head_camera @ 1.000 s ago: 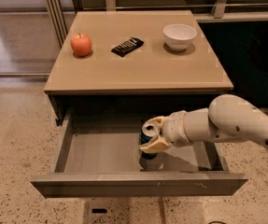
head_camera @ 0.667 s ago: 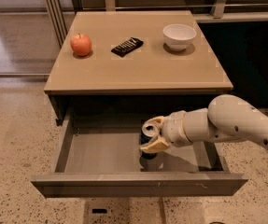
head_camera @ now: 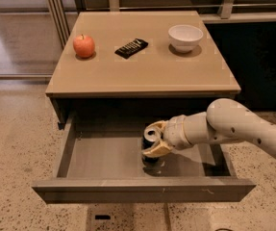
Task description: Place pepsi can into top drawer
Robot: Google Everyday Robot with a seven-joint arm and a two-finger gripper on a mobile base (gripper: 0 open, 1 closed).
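Observation:
The top drawer (head_camera: pixel 104 160) is pulled open below the tan cabinet top, showing its grey inside. The pepsi can (head_camera: pixel 150 146) is a dark can with a silver top, upright inside the drawer near its middle, its base at or close to the drawer floor. My gripper (head_camera: pixel 155 139) reaches in from the right on a white arm and its tan fingers (head_camera: pixel 157 149) are closed around the can's upper part.
On the cabinet top (head_camera: pixel 142 71) lie a red apple (head_camera: pixel 83 45) at the left, a black snack bar wrapper (head_camera: pixel 131 47) in the middle and a white bowl (head_camera: pixel 185 36) at the right. Speckled floor surrounds the cabinet; a dark unit stands to the right.

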